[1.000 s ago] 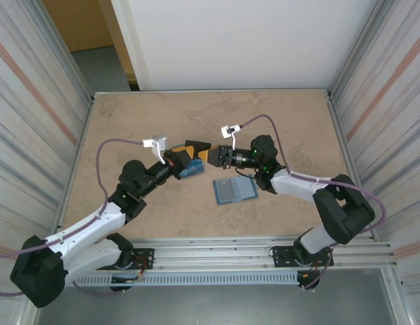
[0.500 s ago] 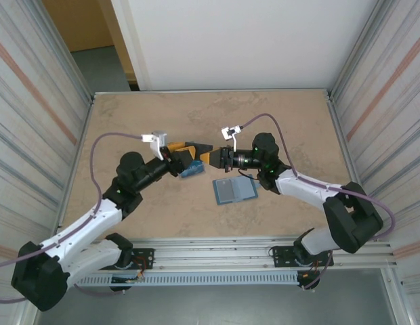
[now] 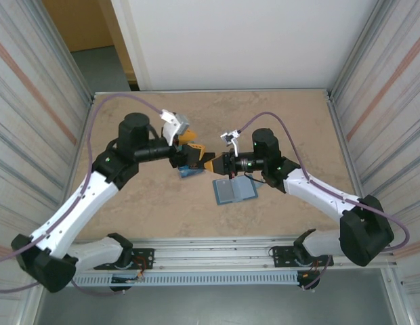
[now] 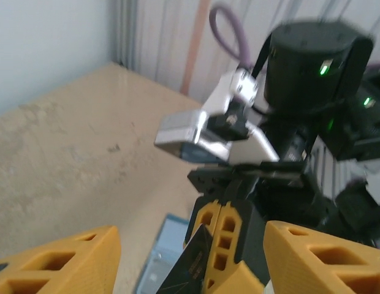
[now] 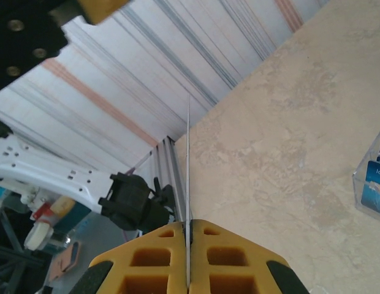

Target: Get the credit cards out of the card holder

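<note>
Corrugated metal walls (image 3: 34, 101) are closing in a beige marbled table (image 3: 129, 203), where the card holder (image 3: 234, 191) is lying open and flat near the front edge, just below the two grippers meeting over the middle. The right gripper (image 3: 211, 164) is pinching a dark card (image 4: 191, 264) between fully closed fingers, while the left gripper (image 3: 191, 156) is standing wide open with nothing in it, its fingers flanking the right one's tips. Judging by this, one card is being taken away from the holder, and the next move is calling for the left gripper to close on it as the right one lets go. The left wrist view is showing the card's dark face and the open gap around it; the right wrist view is giving only its thin edge, clamped dead centre.
</note>
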`<state>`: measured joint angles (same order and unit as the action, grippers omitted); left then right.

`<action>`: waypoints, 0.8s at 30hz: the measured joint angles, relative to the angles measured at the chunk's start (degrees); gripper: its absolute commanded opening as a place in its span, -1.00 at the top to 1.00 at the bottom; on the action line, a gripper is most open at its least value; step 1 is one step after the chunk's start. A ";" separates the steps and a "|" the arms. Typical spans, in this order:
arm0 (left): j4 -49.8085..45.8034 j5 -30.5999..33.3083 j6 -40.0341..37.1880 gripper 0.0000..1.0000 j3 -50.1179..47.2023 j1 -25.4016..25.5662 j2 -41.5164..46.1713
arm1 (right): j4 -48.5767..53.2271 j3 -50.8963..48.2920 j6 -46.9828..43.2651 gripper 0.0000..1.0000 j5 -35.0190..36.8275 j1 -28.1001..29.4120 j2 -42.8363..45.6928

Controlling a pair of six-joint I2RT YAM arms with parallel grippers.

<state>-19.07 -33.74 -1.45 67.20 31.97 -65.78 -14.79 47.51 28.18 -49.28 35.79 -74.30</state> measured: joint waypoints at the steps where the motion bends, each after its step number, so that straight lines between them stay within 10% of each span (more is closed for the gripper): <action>1: -2.29 -0.92 -1.25 -0.22 1.27 0.00 -1.73 | 0.96 0.20 -0.59 1.00 -0.15 0.11 0.37; 24: -23.82 -10.69 -14.43 0.31 10.51 0.00 -14.49 | 11.08 0.63 -8.24 0.99 -2.62 0.24 2.84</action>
<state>-42.89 -44.42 -15.88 77.71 31.97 -80.27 -3.70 48.14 19.94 -51.90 36.03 -71.46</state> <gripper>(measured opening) 0.401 0.059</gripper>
